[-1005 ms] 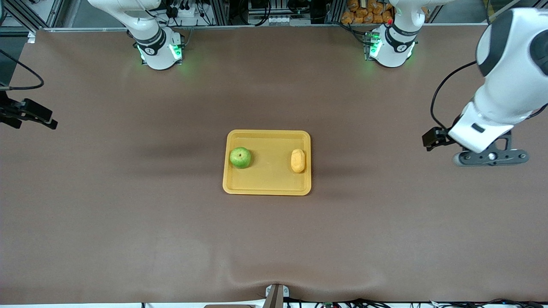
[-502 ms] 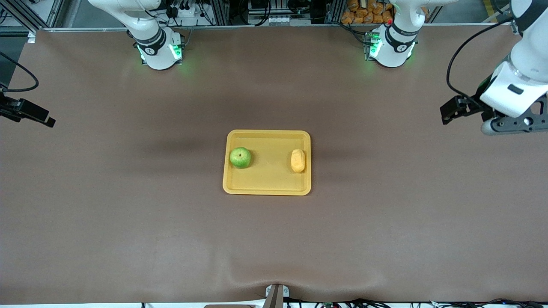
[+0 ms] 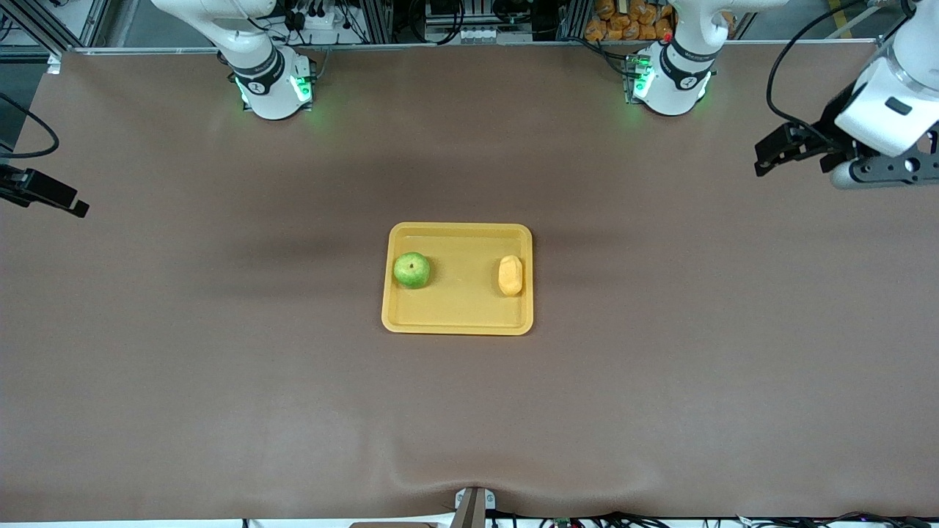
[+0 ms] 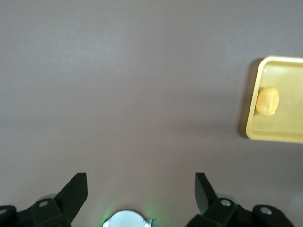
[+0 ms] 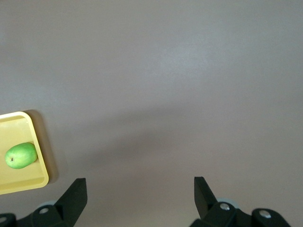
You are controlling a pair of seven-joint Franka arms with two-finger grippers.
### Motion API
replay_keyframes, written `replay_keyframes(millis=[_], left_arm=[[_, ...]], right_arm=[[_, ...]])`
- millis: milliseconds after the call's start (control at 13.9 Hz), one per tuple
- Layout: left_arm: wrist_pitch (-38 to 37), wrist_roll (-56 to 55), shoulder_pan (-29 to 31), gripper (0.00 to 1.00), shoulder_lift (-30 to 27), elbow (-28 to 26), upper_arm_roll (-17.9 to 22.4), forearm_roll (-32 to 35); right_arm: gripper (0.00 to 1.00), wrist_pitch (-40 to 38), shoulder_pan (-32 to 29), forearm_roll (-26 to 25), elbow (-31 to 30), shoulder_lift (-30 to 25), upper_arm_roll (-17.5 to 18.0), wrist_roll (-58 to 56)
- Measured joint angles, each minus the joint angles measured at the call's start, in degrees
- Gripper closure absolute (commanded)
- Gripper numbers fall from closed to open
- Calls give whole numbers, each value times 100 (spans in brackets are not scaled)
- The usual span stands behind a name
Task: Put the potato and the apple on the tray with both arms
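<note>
The yellow-orange tray (image 3: pixel 462 312) lies at the middle of the table. The green apple (image 3: pixel 411 270) rests on it toward the right arm's end, and the yellow-orange potato (image 3: pixel 510 275) rests on it toward the left arm's end. My left gripper (image 3: pixel 877 170) is raised over bare table at the left arm's end, open and empty (image 4: pixel 140 189); its wrist view shows the tray's rim (image 4: pixel 279 135) and the potato (image 4: pixel 268 100). My right gripper (image 5: pixel 139 189) is open and empty over the right arm's end; its wrist view shows the tray (image 5: pixel 28 182) and the apple (image 5: pixel 21 155).
A brown cloth covers the table, with a wrinkle (image 3: pixel 469 480) at the edge nearest the front camera. The right arm's base (image 3: pixel 275 88) and the left arm's base (image 3: pixel 669 81), both green-lit, stand along the edge farthest from that camera.
The left arm has lifted and drawn away from the tray toward its end of the table. The right arm's hand has slid slightly farther out of the front view. Apple and potato have not moved.
</note>
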Motion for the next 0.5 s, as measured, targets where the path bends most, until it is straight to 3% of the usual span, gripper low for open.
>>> replay_keyframes(millis=[502], left_arm=[[-217, 4, -12, 0, -154, -56, 112, 0]], right_arm=[[0, 2, -44, -1, 88, 3, -12, 4]])
